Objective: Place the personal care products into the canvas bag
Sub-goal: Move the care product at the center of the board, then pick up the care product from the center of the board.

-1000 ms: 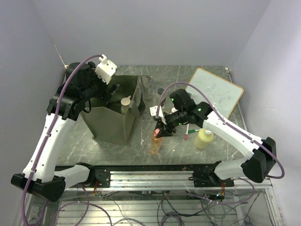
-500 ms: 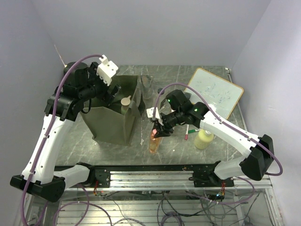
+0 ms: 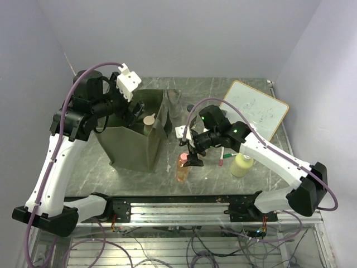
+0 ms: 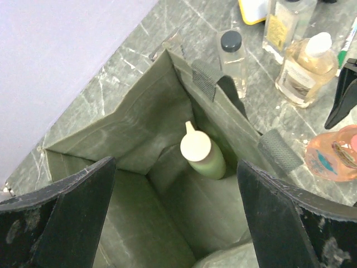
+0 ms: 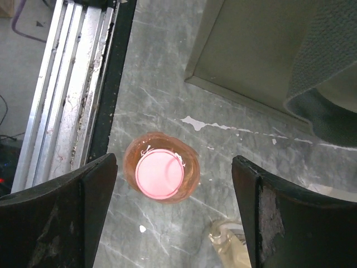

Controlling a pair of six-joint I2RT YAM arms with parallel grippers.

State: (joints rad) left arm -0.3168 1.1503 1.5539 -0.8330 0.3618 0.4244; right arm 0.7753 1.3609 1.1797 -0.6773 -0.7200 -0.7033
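Note:
The olive canvas bag [image 3: 129, 148] stands open at centre left, and a pale green bottle with a beige cap [image 3: 149, 121] stands inside it. My left gripper [image 3: 131, 110] hovers open over the bag's mouth; its wrist view looks down at the bag's inner wall [image 4: 139, 125] and the green bottle [image 4: 202, 152]. An orange bottle with a pink cap [image 3: 182, 167] stands upright on the table right of the bag. My right gripper [image 3: 193, 154] is open just above it, and the pink cap [image 5: 160, 174] shows below and between the spread fingers, touching neither. A pale yellow bottle [image 3: 242, 164] stands further right.
A clear dark-capped bottle [image 4: 232, 54] and an amber white-capped one [image 4: 306, 66] stand beyond the bag. A whiteboard [image 3: 256, 109] lies at the back right, marker pens [image 3: 222, 157] in front of it. The metal rail [image 3: 184, 205] runs along the near edge.
My right gripper opened and let the orange bottle go; the bottle now stands on the table. The left arm barely moved.

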